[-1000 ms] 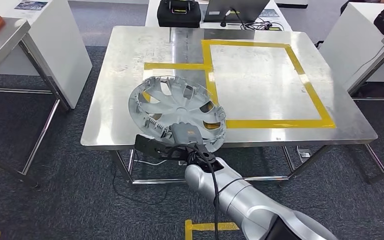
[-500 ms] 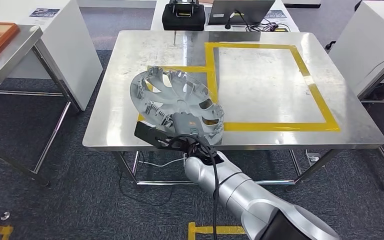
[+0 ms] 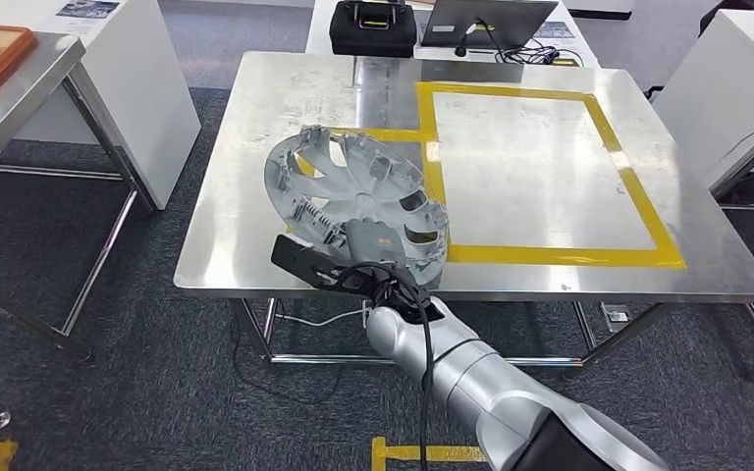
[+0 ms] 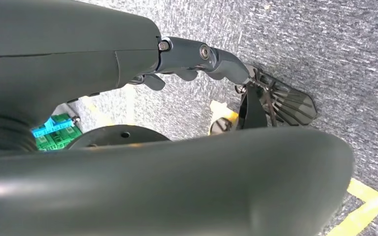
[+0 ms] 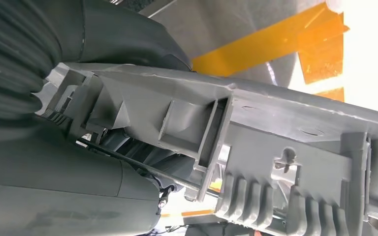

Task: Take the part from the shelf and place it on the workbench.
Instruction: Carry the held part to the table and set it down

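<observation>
A square bench (image 3: 285, 108) with a scuffed, reflective steel top stands on thin metal legs over dark grey carpet. Yellow tape (image 3: 638, 186) marks a large rectangle on its right half, with a shorter yellow strip running left from partway along that rectangle's left line. A grey plastic wheel cover (image 3: 353, 191), inner ribbed side up, sits tilted over the near left part of the top, overlapping the tape's left line; whether its lower rim touches the steel cannot be told.
</observation>
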Robot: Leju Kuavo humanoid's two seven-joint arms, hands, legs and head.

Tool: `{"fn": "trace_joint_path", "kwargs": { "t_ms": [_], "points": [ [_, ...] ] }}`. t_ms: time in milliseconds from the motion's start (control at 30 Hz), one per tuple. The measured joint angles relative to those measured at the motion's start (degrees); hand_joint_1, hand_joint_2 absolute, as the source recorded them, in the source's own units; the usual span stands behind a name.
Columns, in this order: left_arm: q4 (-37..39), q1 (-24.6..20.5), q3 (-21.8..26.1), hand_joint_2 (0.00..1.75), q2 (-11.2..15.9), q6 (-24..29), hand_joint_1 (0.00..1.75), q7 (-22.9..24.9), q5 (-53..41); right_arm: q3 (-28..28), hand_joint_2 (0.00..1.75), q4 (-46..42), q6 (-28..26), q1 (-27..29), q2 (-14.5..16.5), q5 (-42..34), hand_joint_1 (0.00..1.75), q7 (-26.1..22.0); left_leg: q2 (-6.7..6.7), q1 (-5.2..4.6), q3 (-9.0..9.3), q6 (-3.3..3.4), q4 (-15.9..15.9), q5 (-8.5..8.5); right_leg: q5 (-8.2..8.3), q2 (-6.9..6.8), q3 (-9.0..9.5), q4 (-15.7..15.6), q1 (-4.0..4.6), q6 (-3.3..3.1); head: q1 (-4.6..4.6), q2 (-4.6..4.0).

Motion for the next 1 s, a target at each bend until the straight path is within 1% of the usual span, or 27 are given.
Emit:
{"fn": "trace_joint_path", "kwargs": {
  "t_ms": [33,67,100,133,167,200,233,267,333,367,400,467,500,533,567,600,633,667,700,733,800,833,867,900,933,967,1000],
  "points": [
    [0.01,0.02,0.0,0.0,0.03,0.0,0.0,0.0,0.0,-0.01,1.75,0.02,0.01,0.08,-0.03,0.05,1.75,0.03,-0.09,-0.05,0.1,-0.01,0.0,-0.09,0.73,0.0,-0.59,0.43,-0.11,-0.03,0.13,0.0],
    [0.01,0.02,0.0,0.0,0.05,0.0,0.0,0.0,-0.01,-0.05,1.75,0.04,0.02,0.1,-0.06,0.09,1.75,0.09,-0.21,-0.16,0.28,-0.04,-0.01,-0.2,2.55,0.01,-0.01,-1.53,-0.12,-0.27,0.27,0.0],
    [0.01,0.01,0.0,0.0,0.06,0.0,0.0,0.0,-0.02,-0.17,1.75,0.07,0.02,0.07,-0.1,0.11,1.75,0.2,-0.32,-0.28,0.53,-0.07,-0.07,-0.31,4.99,0.04,1.58,-5.4,0.0,-0.78,0.48,0.0],
    [-0.01,0.01,0.01,0.0,-0.03,-0.01,0.0,0.0,-0.04,-0.34,1.75,0.09,-0.04,0.02,-0.14,0.12,1.75,0.31,-0.44,-0.27,0.77,-0.08,-0.18,-0.41,7.03,0.09,3.45,-9.79,0.24,-1.56,0.62,0.0],
    [-0.01,-0.01,0.01,0.0,-0.07,-0.01,0.0,0.0,-0.07,-0.56,1.75,0.11,-0.18,-0.05,-0.2,0.09,1.75,0.37,-0.55,-0.31,1.0,-0.22,-0.38,-0.51,8.4,0.03,5.07,-13.49,0.55,-2.29,0.59,0.0],
    [-0.04,-0.03,0.02,0.0,-0.18,-0.02,0.0,0.0,-0.11,-0.77,1.75,0.12,-0.36,-0.14,-0.26,0.02,1.75,0.32,-0.62,-0.2,1.12,-0.43,-0.58,-0.6,8.92,-0.03,6.1,-15.87,0.9,-2.87,0.63,0.0],
    [-0.07,-0.08,0.02,0.0,-0.28,-0.02,0.0,0.01,-0.14,-0.98,1.75,0.13,-0.58,-0.21,-0.34,-0.08,1.75,0.2,-0.63,-0.03,1.23,-0.71,-0.78,-0.67,8.76,-0.12,6.5,-16.84,1.2,-3.19,0.61,0.0],
    [-0.08,-0.16,0.02,0.0,-0.31,-0.02,0.0,0.03,-0.16,-1.25,1.75,0.13,-0.8,-0.28,-0.42,-0.24,1.75,0.05,-0.63,0.03,1.48,-1.1,-1.1,-0.73,8.58,-0.21,6.77,-17.26,1.42,-3.3,0.63,0.0],
    [-0.1,-0.25,0.02,0.0,-0.35,0.0,0.0,0.04,-0.19,-1.91,1.75,0.16,-1.08,-0.27,-0.53,-0.64,1.75,-0.15,-0.5,0.09,1.74,-1.51,-0.92,-0.98,8.91,-0.33,8.69,-19.15,1.18,-3.57,0.8,0.0],
    [-0.1,-0.27,0.02,0.0,-0.34,0.01,0.0,0.03,-0.19,-2.18,1.75,0.22,-1.16,-0.3,-0.58,-0.87,1.75,-0.18,-0.47,-0.01,1.29,-1.6,0.31,-1.65,9.19,-0.46,9.79,-20.15,0.97,-3.78,0.66,0.0],
    [-0.09,-0.25,0.01,0.0,-0.3,-0.01,0.0,0.02,-0.21,-2.35,1.75,0.28,-1.2,-0.31,-0.64,-1.05,1.75,-0.2,-0.44,-0.09,0.03,-1.65,2.82,-2.73,9.51,-0.63,10.7,-20.9,0.72,-3.88,0.34,0.0],
    [-0.08,-0.2,0.0,0.0,-0.21,-0.07,0.0,0.02,-0.25,-2.53,1.75,0.4,-1.26,-0.19,-0.75,-1.19,1.75,-0.22,-0.43,-0.12,-3.93,-1.96,9.74,-5.33,9.53,-0.8,11.02,-20.98,0.67,-3.92,-0.41,0.0],
    [-0.08,-0.13,0.0,0.0,-0.14,-0.1,0.0,0.01,-0.26,-2.59,1.75,0.45,-1.34,-0.01,-0.78,-1.16,1.75,-0.22,-0.41,-0.06,-5.77,-2.18,12.38,-5.79,9.36,-0.81,11.02,-20.81,0.62,-3.79,-0.72,0.0],
    [-0.07,-0.04,0.0,0.0,-0.06,-0.11,0.0,-0.01,-0.27,-2.63,1.75,0.51,-1.49,0.16,-0.8,-1.11,1.75,-0.17,-0.38,0.01,-6.82,-2.39,13.29,-5.25,9.08,-0.79,11.04,-20.57,0.54,-3.62,-0.92,0.0],
    [-0.04,0.06,0.0,0.0,0.03,-0.13,0.0,-0.05,-0.3,-2.68,1.75,0.56,-1.73,0.26,-0.82,-1.06,1.75,-0.09,-0.34,0.11,-6.84,-2.61,12.13,-3.67,8.72,-0.77,11.09,-20.18,0.39,-3.36,-1.14,0.0],
    [-0.02,0.13,0.0,0.0,0.13,-0.14,0.0,-0.09,-0.32,-2.76,1.75,0.62,-2.02,0.28,-0.85,-1.02,1.75,0.02,-0.24,0.27,-5.87,-2.87,9.11,-1.39,8.24,-0.77,11.11,-19.59,0.19,-2.99,-1.38,0.0],
    [-0.01,0.17,0.0,0.0,0.16,-0.16,0.0,-0.14,-0.35,-2.89,1.75,0.68,-2.26,0.25,-0.88,-1.0,1.75,0.15,-0.11,0.42,-4.51,-3.13,5.68,0.31,7.68,-0.77,10.97,-18.86,0.04,-2.54,-1.64,0.0],
    [0.0,0.15,0.0,0.0,0.16,-0.18,0.0,-0.17,-0.37,-3.04,1.75,0.74,-2.44,0.16,-0.94,-0.99,1.75,0.26,-0.14,0.54,-3.09,-3.11,2.75,1.3,6.91,-0.76,10.52,-17.91,0.05,-2.04,-1.98,0.0],
    [-0.01,0.09,0.0,0.0,0.12,-0.21,0.0,-0.17,-0.39,-3.21,1.75,0.81,-2.54,0.09,-1.01,-0.98,1.75,0.38,-0.17,0.61,-2.09,-2.85,1.0,1.54,6.18,-0.75,10.1,-17.22,0.13,-1.6,-2.11,0.0],
    [-0.02,0.05,0.0,0.0,0.07,-0.24,0.0,-0.17,-0.43,-3.39,1.75,0.87,-2.62,0.01,-1.09,-0.98,1.75,0.52,-0.27,0.57,-1.62,-2.45,0.51,1.09,5.59,-0.74,9.74,-16.79,0.25,-1.24,-2.04,0.0],
    [-0.02,0.03,0.0,0.0,0.06,-0.26,0.0,-0.09,-0.49,-3.66,1.75,0.97,-2.83,-0.08,-1.25,-0.98,1.75,0.79,-0.38,0.52,-1.31,-1.44,0.52,0.86,4.97,-0.7,9.64,-16.56,0.24,-0.86,-1.54,0.0],
    [-0.02,0.05,0.0,0.0,0.07,-0.26,0.0,-0.06,-0.51,-3.75,1.75,1.02,-2.92,-0.11,-1.34,-0.99,1.75,0.9,-0.35,0.54,-1.23,-1.12,0.51,0.83,4.66,-0.68,9.6,-16.1,0.16,-0.63,-1.31,0.0],
    [-0.02,0.04,0.0,0.0,0.08,-0.27,0.0,-0.03,-0.51,-3.85,1.75,1.07,-2.99,-0.15,-1.43,-1.0,1.75,0.96,-0.31,0.59,-1.15,-0.82,0.5,0.84,3.94,-0.66,9.09,-14.87,0.03,-0.35,-1.12,0.0],
    [-0.02,0.03,0.0,0.0,0.08,-0.27,0.0,-0.02,-0.51,-3.96,1.75,1.14,-3.04,-0.17,-1.54,-1.02,1.75,0.99,-0.27,0.65,-1.09,-0.6,0.46,0.86,2.72,-0.64,7.94,-12.53,-0.12,0.0,-0.91,0.0],
    [-0.01,0.02,0.0,0.0,0.1,-0.28,0.0,-0.01,-0.51,-4.07,1.75,1.23,-3.09,-0.16,-1.67,-1.03,1.75,1.01,-0.24,0.62,-1.08,-0.46,0.44,0.82,1.12,-0.63,6.13,-9.18,-0.22,0.32,-0.62,0.0],
    [-0.01,0.03,0.0,0.0,0.11,-0.28,0.0,-0.01,-0.5,-4.15,1.75,1.34,-3.13,-0.08,-1.82,-1.04,1.75,0.97,-0.25,0.58,-1.1,-0.38,0.43,0.76,-0.4,-0.63,3.91,-5.34,-0.33,0.52,-0.33,0.0],
    [0.0,0.07,0.0,0.0,0.12,-0.28,0.0,-0.01,-0.5,-4.19,1.75,1.44,-3.15,0.05,-1.96,-1.05,1.75,0.94,-0.29,0.51,-1.1,-0.31,0.43,0.67,-1.3,-0.63,1.93,-2.13,-0.37,0.56,-0.12,0.0]
  ]
}}
